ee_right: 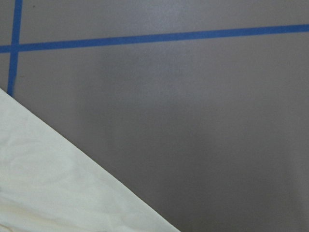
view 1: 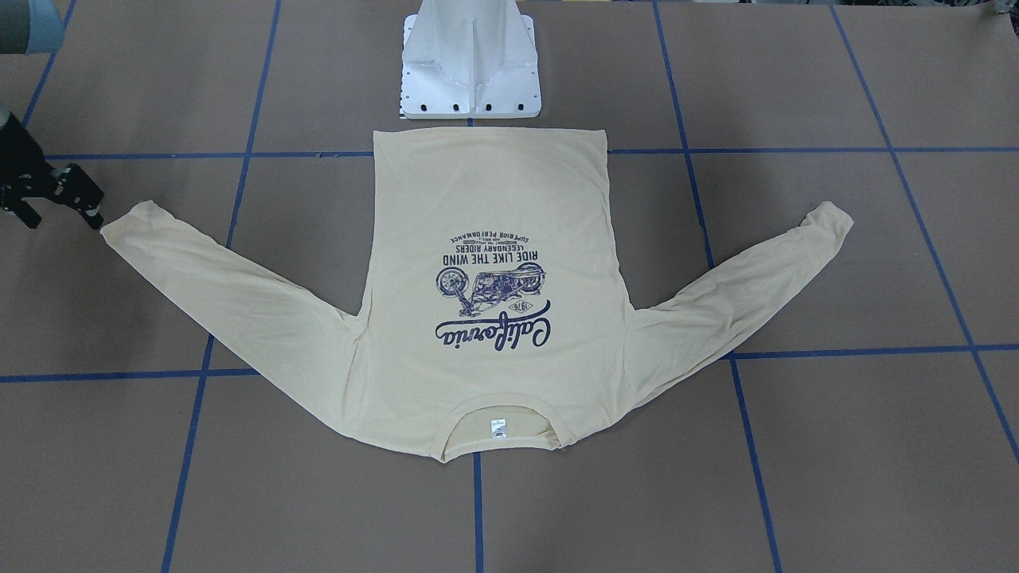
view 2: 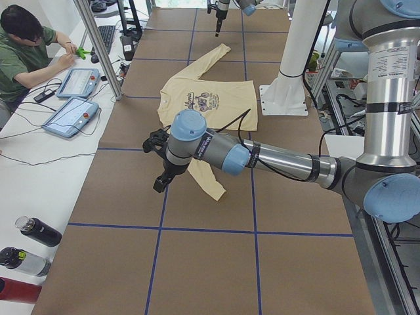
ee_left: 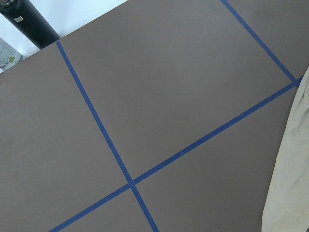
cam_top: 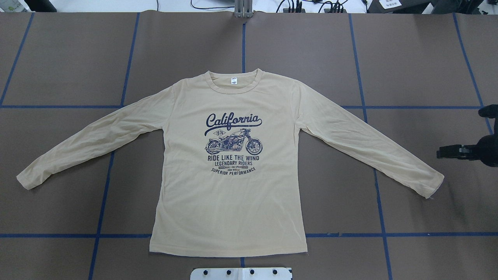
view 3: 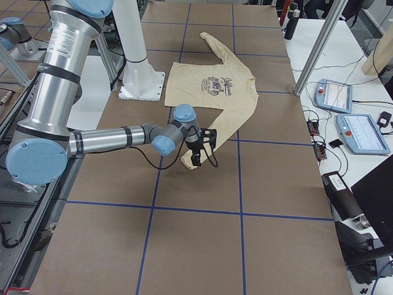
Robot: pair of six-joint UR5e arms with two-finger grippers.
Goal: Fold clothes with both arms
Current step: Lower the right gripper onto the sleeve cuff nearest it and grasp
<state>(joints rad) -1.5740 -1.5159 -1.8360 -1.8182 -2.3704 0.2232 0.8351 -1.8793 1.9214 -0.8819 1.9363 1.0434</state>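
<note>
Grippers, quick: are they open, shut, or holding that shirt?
Left gripper: open, holding nothing.
Right gripper: open, holding nothing.

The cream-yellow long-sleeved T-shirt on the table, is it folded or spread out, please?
Spread flat: the cream-yellow long-sleeved T-shirt lies print up, both sleeves stretched outward, nothing folded over.

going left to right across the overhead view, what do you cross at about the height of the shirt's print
sleeve on the view's left → navy California print → sleeve on the view's right → right end effector
</note>
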